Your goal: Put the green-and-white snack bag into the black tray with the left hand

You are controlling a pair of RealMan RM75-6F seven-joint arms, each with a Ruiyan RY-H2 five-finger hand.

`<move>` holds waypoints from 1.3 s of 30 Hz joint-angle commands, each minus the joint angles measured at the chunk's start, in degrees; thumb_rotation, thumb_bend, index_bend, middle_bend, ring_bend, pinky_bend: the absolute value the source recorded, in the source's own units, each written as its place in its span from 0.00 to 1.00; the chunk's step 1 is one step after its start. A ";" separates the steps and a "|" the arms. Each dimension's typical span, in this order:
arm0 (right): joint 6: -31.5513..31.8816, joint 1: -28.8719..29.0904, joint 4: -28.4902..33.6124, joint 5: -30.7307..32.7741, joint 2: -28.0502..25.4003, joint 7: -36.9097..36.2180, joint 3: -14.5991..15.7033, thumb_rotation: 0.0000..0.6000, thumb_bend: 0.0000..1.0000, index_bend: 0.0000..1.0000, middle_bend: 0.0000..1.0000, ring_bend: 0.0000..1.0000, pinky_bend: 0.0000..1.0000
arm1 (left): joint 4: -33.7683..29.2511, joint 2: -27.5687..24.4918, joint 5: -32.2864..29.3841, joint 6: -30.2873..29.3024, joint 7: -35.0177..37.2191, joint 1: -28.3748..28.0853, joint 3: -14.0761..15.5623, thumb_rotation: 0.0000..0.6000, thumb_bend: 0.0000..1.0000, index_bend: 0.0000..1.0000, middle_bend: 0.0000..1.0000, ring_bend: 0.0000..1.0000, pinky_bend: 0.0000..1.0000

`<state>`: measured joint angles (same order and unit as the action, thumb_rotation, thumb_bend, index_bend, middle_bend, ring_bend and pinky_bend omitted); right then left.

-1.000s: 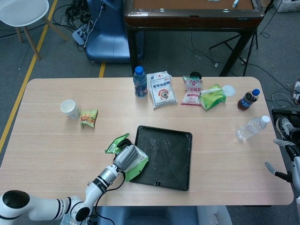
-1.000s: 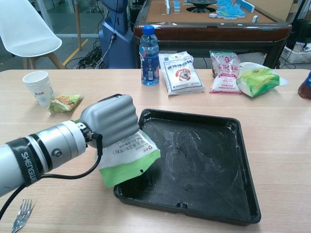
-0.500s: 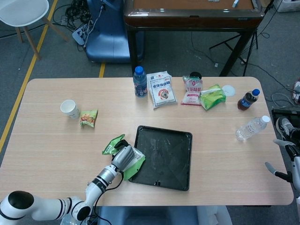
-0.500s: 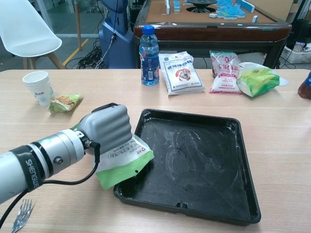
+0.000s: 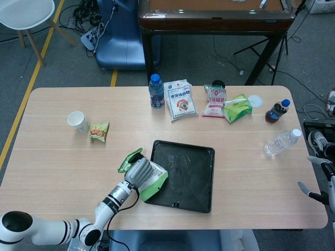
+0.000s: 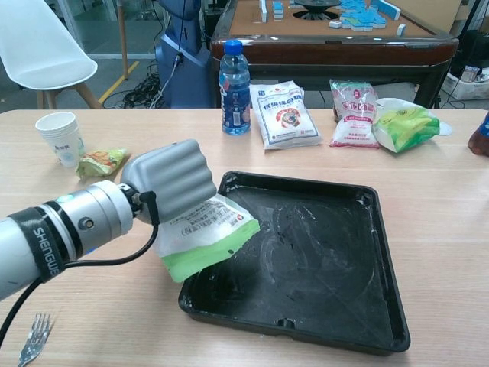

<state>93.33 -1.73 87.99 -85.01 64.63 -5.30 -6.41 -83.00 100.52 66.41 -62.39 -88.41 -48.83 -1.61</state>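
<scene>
Gripping with fingers fully curled, my left hand (image 6: 166, 180) holds the green-and-white snack bag (image 6: 203, 237), its lower corner overhanging the left rim of the black tray (image 6: 359, 306). My right hand (image 5: 320, 180) shows at the table's right edge; I cannot tell its finger state. Wooden table (image 5: 52, 157), grey floor. Count: one paper cup (image 5: 77, 121), three bottles, one fork (image 6: 32, 344), one white chair (image 6: 34, 42), four other snack bags.

My left hand (image 5: 138, 171) grips the green-and-white snack bag (image 5: 151, 180), which overhangs the left rim of the black tray (image 5: 184, 175). A paper cup (image 5: 77, 121) stands far left on the surface (image 5: 52, 157), a small snack packet (image 5: 99, 131) just beside it.
</scene>
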 commanded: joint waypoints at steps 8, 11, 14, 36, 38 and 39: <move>-0.59 0.39 0.14 0.09 0.10 0.39 -0.14 1.00 0.01 0.31 0.36 0.19 0.24 | 0.67 -3.05 0.93 0.10 30.93 3.54 -5.09 1.00 0.43 0.63 0.75 0.71 0.78; -0.83 0.54 0.33 0.12 0.12 0.68 -0.16 1.00 0.01 0.31 0.36 0.19 0.24 | 0.52 -3.71 -0.28 0.85 38.97 4.57 -6.68 1.00 0.43 0.63 0.74 0.70 0.78; -0.96 0.64 0.49 0.16 0.14 0.85 -0.20 1.00 0.01 0.31 0.36 0.19 0.24 | 1.66 -3.71 0.62 0.85 46.97 5.51 -7.50 1.00 0.43 0.63 0.73 0.70 0.78; -1.54 0.65 0.56 1.05 0.15 1.19 -0.32 1.00 0.01 0.31 0.36 0.19 0.24 | 18.13 2.88 2.25 9.81 81.20 7.33 -7.98 1.00 0.41 0.59 0.69 0.68 0.78; -1.52 0.61 0.52 1.18 0.13 1.13 -0.37 1.00 0.01 0.31 0.36 0.19 0.24 | 18.38 3.26 2.37 10.10 82.15 7.28 -8.08 1.00 0.39 0.57 0.68 0.67 0.78; -1.51 0.58 0.46 1.24 0.12 1.10 -0.39 1.00 0.01 0.31 0.36 0.19 0.24 | 18.47 3.51 2.32 10.21 82.71 7.28 -8.25 1.00 0.38 0.56 0.68 0.67 0.77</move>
<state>91.81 -1.14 88.46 -83.77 64.75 -4.19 -6.80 -64.78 103.65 68.67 -52.47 -6.26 -41.53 -9.67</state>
